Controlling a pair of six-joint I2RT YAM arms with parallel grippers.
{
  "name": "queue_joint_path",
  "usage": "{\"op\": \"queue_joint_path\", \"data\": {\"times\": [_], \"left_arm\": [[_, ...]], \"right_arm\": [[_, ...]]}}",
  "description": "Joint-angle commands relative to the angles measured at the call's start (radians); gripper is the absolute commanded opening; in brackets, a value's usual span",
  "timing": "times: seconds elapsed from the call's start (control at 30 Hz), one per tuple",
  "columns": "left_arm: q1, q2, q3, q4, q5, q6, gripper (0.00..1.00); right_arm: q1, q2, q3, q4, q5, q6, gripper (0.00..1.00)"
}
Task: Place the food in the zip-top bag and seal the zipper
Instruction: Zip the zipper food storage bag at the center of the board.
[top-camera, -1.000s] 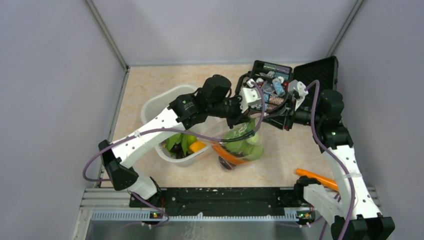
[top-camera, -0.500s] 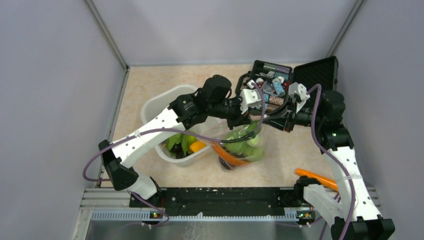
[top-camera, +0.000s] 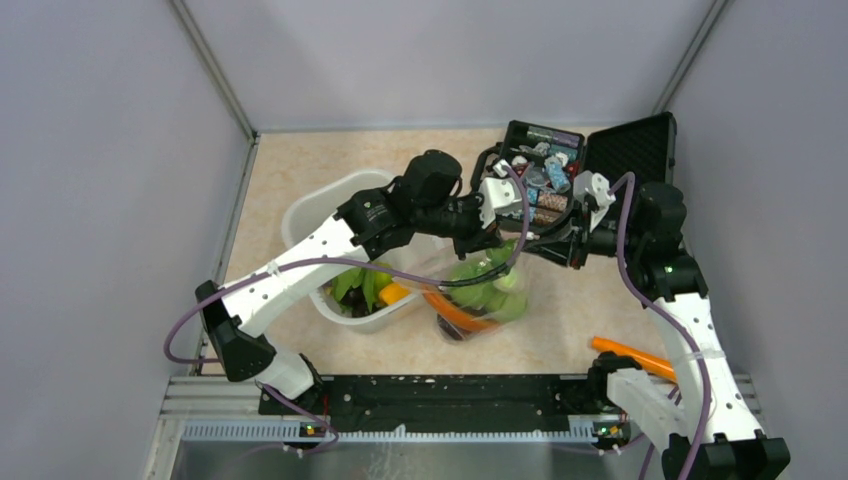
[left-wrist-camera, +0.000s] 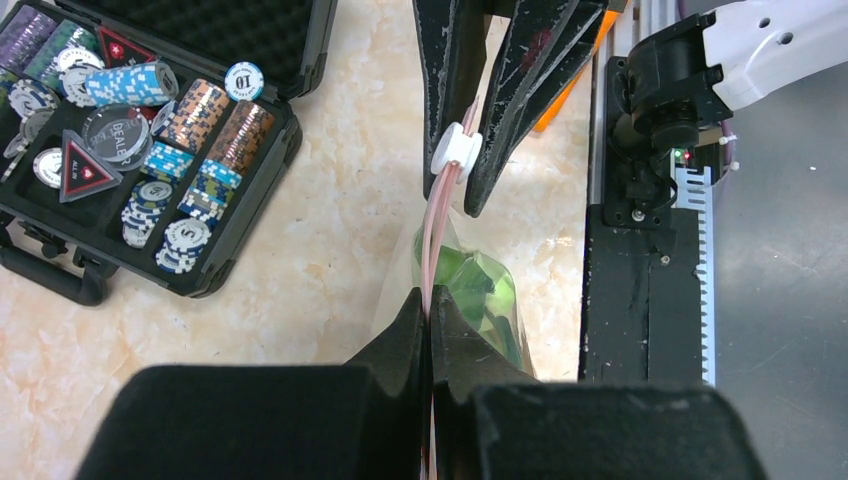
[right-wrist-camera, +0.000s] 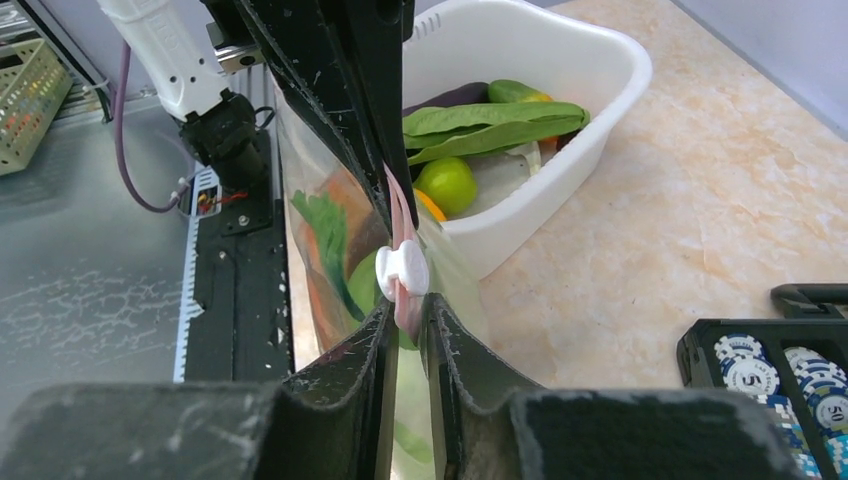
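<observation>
The zip-top bag (top-camera: 442, 275) stands just right of the white tub (top-camera: 318, 205), holding green pieces (top-camera: 490, 290) and an orange carrot (top-camera: 455, 310). The left hand (left-wrist-camera: 428, 298) is clamped on the pink zipper (left-wrist-camera: 437, 235) nearer the tub. The right hand (right-wrist-camera: 407, 308) is closing on the same strip just behind its white slider (right-wrist-camera: 401, 270).

light: bright, even | shadows: soft | focus: sharp overall, wrist views' near foreground blurred
</observation>
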Motion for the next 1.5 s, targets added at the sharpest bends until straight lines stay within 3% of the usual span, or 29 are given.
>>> {"op": "queue_joint_path", "data": {"times": [0.0,0.23,0.33,0.57,0.63,0.73,0.8,0.9,1.17,1.33,1.47], "left_arm": [[-0.005,-0.047,0.006,0.07,0.017,0.008,0.0],[-0.004,-0.042,0.007,0.066,0.031,0.005,0.0],[-0.004,-0.042,0.009,0.066,0.03,0.006,0.0],[-0.004,-0.051,0.008,0.076,0.004,0.002,0.01],[-0.002,-0.058,0.004,0.085,-0.009,-0.001,0.06],[-0.003,-0.069,-0.001,0.118,-0.017,-0.016,0.27],[-0.003,-0.075,0.0,0.149,-0.006,-0.031,0.48],[-0.003,-0.068,0.014,0.178,0.039,-0.047,0.56],[-0.005,0.022,0.084,0.163,0.181,-0.02,0.56],[-0.005,0.062,0.11,0.164,0.212,-0.003,0.37],[-0.005,0.081,0.126,0.141,0.215,0.011,0.29]], "right_arm": [[0.01,-0.013,0.043,0.062,-0.005,0.025,0.17],[0.01,-0.033,0.02,0.166,-0.012,0.101,0.17],[0.01,-0.024,0.016,0.171,-0.032,0.112,0.02],[0.01,-0.016,0.028,0.133,-0.002,0.091,0.0],[0.011,-0.018,0.033,0.137,0.01,0.105,0.0],[0.01,-0.017,0.041,0.136,0.013,0.117,0.0],[0.01,-0.018,0.041,0.133,0.011,0.118,0.0],[0.01,-0.02,0.042,0.128,0.01,0.117,0.0],[0.011,-0.023,0.043,0.115,0.003,0.105,0.0],[0.011,-0.023,0.045,0.101,-0.006,0.091,0.0],[0.01,-0.023,0.05,0.088,-0.009,0.079,0.0]]}}
